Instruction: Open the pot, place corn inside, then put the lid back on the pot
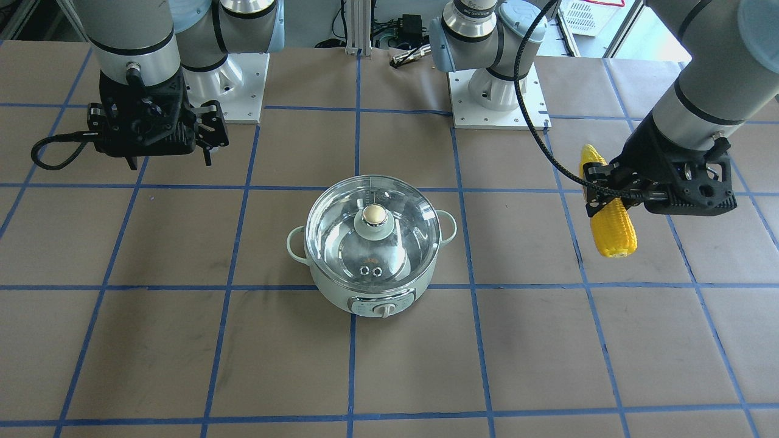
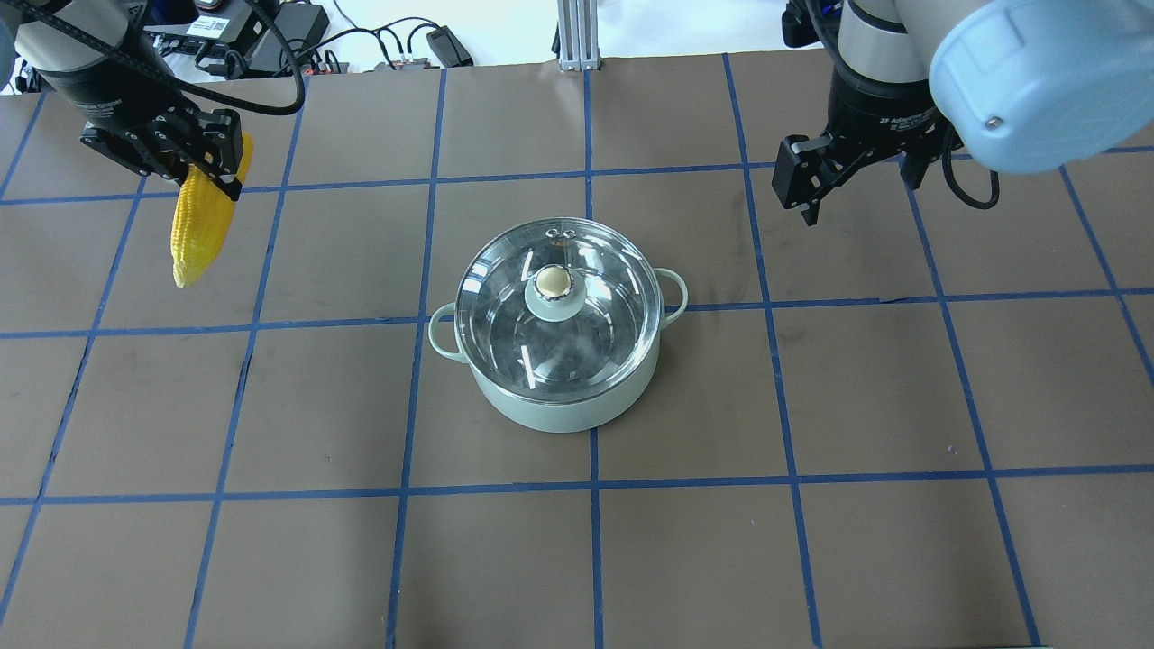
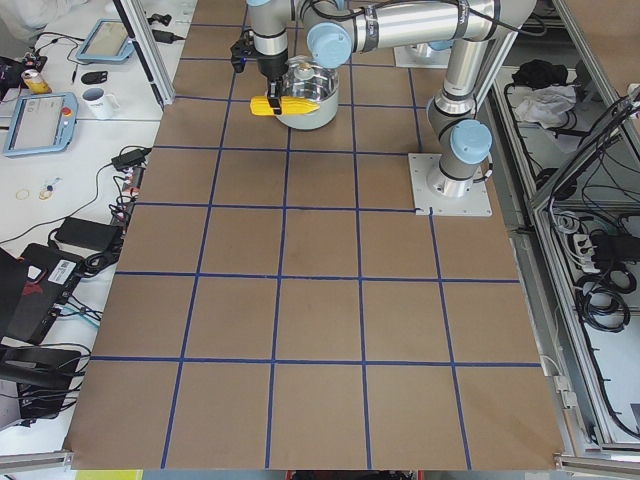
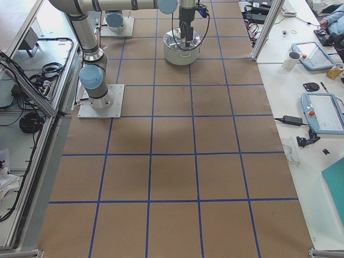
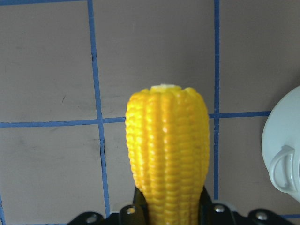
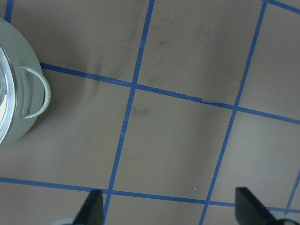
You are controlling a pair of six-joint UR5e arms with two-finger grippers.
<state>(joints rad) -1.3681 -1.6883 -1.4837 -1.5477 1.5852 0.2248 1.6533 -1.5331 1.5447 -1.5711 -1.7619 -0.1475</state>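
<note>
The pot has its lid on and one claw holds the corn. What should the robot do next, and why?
Probably the open right claw should move over the knob of the lid to lift it: that lid covers the pot, and the left claw is busy holding the corn.

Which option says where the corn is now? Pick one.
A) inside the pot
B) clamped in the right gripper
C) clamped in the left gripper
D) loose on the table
C: the left gripper is shut on the corn, well apart from the pot, whose lid is on.
</note>
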